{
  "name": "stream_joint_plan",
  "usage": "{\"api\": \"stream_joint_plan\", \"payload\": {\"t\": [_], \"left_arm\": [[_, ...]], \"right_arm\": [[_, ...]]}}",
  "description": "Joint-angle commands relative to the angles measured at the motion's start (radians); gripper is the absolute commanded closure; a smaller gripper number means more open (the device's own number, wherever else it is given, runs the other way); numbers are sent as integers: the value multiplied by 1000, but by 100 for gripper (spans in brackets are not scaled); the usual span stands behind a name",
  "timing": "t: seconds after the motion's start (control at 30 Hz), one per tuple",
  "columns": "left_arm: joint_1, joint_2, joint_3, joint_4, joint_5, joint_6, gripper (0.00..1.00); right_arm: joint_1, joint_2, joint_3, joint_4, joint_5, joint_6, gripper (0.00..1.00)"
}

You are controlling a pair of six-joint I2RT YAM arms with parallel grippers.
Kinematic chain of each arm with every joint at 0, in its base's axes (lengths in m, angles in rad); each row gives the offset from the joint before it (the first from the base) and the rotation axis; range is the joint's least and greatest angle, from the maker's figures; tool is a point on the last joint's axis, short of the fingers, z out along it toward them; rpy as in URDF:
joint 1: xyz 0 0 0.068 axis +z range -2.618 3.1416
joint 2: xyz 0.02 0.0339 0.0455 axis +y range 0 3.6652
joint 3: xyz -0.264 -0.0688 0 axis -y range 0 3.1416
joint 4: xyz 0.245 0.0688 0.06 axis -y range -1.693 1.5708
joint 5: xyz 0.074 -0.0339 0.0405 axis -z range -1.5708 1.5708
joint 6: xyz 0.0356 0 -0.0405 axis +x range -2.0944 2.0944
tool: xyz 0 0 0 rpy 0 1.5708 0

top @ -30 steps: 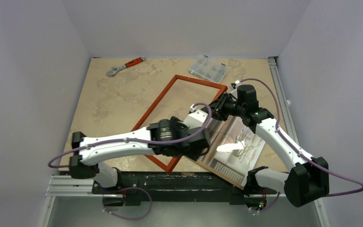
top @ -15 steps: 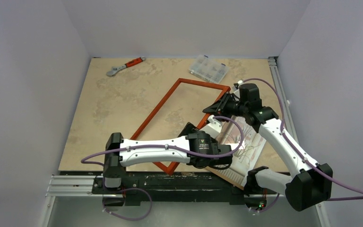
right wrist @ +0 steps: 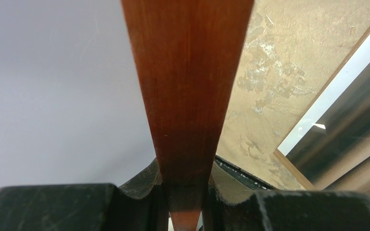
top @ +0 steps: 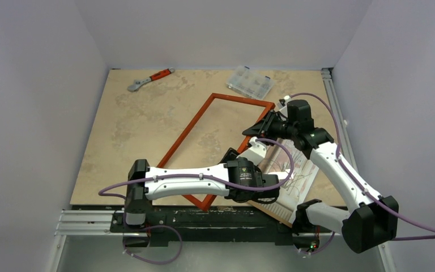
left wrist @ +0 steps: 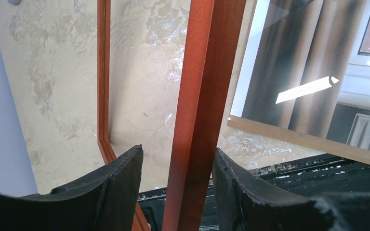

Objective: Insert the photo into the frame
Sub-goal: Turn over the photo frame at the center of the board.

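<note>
The red-orange frame point(top: 243, 100) lies slanted across the middle of the table, its right long side raised. My right gripper point(top: 255, 129) is shut on that side, and the frame point(right wrist: 188, 72) fills the gap between its jaws point(right wrist: 185, 192). My left gripper point(top: 233, 154) is partly open astride the same side nearer the front. In the left wrist view the frame bar point(left wrist: 202, 96) runs between the jaws point(left wrist: 178, 159), with a gap on the left. The photo point(top: 297, 170) lies face up at the right on a brown backing board point(left wrist: 294, 137). The photo also shows in the left wrist view point(left wrist: 308, 62).
An orange-handled wrench point(top: 150, 79) lies at the far left. A clear plastic organiser box point(top: 251, 82) sits at the far middle. A metal rail point(top: 334, 96) runs along the table's right edge, and the black base rail point(top: 204, 218) along the front.
My left arm has swung right and its gripper has partly closed astride the frame's right side. The frame has shifted slightly to the right. The right gripper keeps its hold.
</note>
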Motion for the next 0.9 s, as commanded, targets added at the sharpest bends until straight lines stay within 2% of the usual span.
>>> {"api": "stream_joint_plan", "payload": {"t": [0.0, 0.3, 0.37, 0.43, 0.67, 0.8, 0.87], "left_arm": [[3, 9, 6, -249, -59, -8, 47], [7, 27, -46, -249, -51, -9, 46], [7, 32, -55, -250, -50, -6, 49], [7, 28, -63, -250, -50, -9, 57], [6, 3, -48, -250, -53, 0, 98], [6, -11, -23, -250, -58, 19, 100], [7, -20, -7, -250, -58, 36, 100]], "right_arm": [[3, -46, 13, 43, -40, -27, 92], [3, -55, 13, 49, -74, -3, 93], [3, -55, 17, 45, -68, -4, 94], [3, -57, 22, 36, -64, -9, 94], [3, -64, 12, 56, -75, -45, 87], [2, -70, 3, 71, -84, -53, 51], [2, -73, 5, 74, -86, -54, 36]]}}
